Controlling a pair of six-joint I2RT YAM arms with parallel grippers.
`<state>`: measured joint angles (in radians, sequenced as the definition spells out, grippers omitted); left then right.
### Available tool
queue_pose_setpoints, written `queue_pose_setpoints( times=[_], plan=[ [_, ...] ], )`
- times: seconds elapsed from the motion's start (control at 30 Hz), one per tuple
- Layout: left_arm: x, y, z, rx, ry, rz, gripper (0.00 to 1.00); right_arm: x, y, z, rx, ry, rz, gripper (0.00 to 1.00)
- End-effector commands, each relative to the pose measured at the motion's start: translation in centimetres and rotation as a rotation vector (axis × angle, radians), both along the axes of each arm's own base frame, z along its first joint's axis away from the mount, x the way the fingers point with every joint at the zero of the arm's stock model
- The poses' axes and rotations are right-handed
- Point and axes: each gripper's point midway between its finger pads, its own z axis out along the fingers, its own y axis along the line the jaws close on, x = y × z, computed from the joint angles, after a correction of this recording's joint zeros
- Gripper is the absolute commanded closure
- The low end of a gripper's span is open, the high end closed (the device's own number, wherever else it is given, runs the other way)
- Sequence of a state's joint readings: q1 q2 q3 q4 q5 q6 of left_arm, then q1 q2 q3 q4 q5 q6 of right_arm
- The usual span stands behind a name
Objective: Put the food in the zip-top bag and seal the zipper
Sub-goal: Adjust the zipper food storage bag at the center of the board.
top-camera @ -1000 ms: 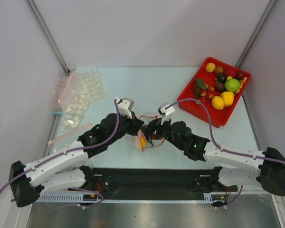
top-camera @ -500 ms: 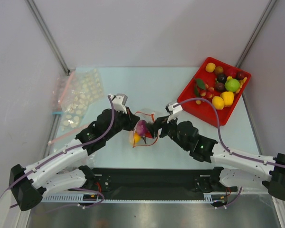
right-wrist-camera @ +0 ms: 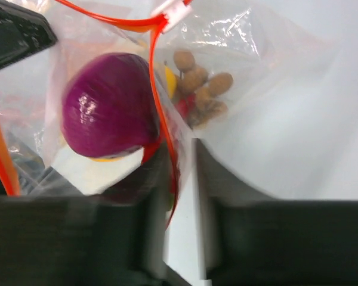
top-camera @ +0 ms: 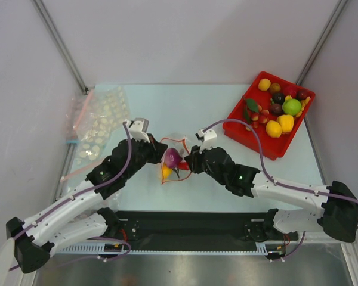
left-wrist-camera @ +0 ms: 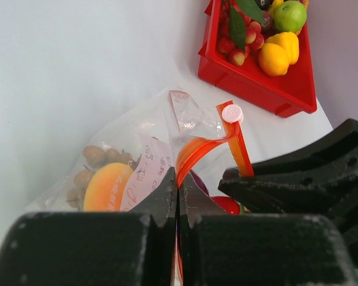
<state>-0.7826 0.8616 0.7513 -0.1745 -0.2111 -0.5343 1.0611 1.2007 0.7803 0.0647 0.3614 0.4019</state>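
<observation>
At the middle of the worktop (top-camera: 167, 107), working on the bag (top-camera: 180, 146), propped between both grippers with its mouth agape. Already loaded with a purple piece (right-wrist-camera: 110, 113), an orange fruit (left-wrist-camera: 106, 186) and nuts (right-wrist-camera: 200, 83), with more food (top-camera: 280, 110) left in the red tray (top-camera: 250, 136) at far right, well apart. Looks like the turn from filling to sealing, or a pause to steady the mouth for another piece; cannot tell which.

Pinching one lip of the zipper (left-wrist-camera: 197, 149) with the left gripper (left-wrist-camera: 178, 185), with jaws pressed together on strip and film. Straddling the opposite lip with the right gripper (right-wrist-camera: 180, 149), with jaws narrowly apart and a sliver of worktop visible between, so no firm pinch yet.

Next, by judgement: close the right jaws on the strip and hold both lips level. Then either spread them for more food, or bring them together and run the white tab (left-wrist-camera: 232, 113) along the strip. Calls for a light pull only, to avoid tearing the film free or tipping the load out.

Reaching inward and low with both arms, elbows out, wrists angled toward each other, grippers near and facing across the bag.
</observation>
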Motion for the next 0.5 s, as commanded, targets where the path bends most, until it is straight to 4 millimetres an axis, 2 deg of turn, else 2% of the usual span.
queue_pose_setpoints(
  times=[0.0,0.07,0.13,0.23,0.33,0.37,0.4,0.47],
  plan=[
    [0.5,0.6,1.9,-0.046,-0.036,0.04,1.0,0.2,0.6,3.3,0.078,-0.005,-0.015,0.83],
    [0.2,0.3,1.9,-0.049,-0.031,0.018,1.0,0.3,-0.2,3.5,0.064,0.02,-0.043,1.0],
    [0.0,0.1,2.1,-0.04,-0.023,0.001,1.0,0.3,-0.8,4.1,0.09,0.036,-0.05,1.0],
    [-0.2,-0.2,2.0,-0.009,0.009,-0.021,1.0,0.4,-2.1,6.1,0.164,0.041,-0.042,1.0],
    [-0.6,-1.4,1.6,-0.004,0.042,-0.079,1.0,0.6,-3.0,7.0,0.198,0.101,0.018,1.0],
    [-1.2,-2.2,1.4,-0.013,0.065,-0.131,1.0,0.8,-3.2,7.8,0.213,0.111,0.037,1.0],
    [-1.4,-2.7,1.3,-0.014,0.077,-0.159,1.0,0.3,-3.0,7.9,0.222,0.14,0.089,1.0],
    [-2.2,-4.0,1.0,-0.029,0.104,-0.231,1.0,1.1,-4.1,7.7,0.215,0.162,0.072,1.0]
  ],
)
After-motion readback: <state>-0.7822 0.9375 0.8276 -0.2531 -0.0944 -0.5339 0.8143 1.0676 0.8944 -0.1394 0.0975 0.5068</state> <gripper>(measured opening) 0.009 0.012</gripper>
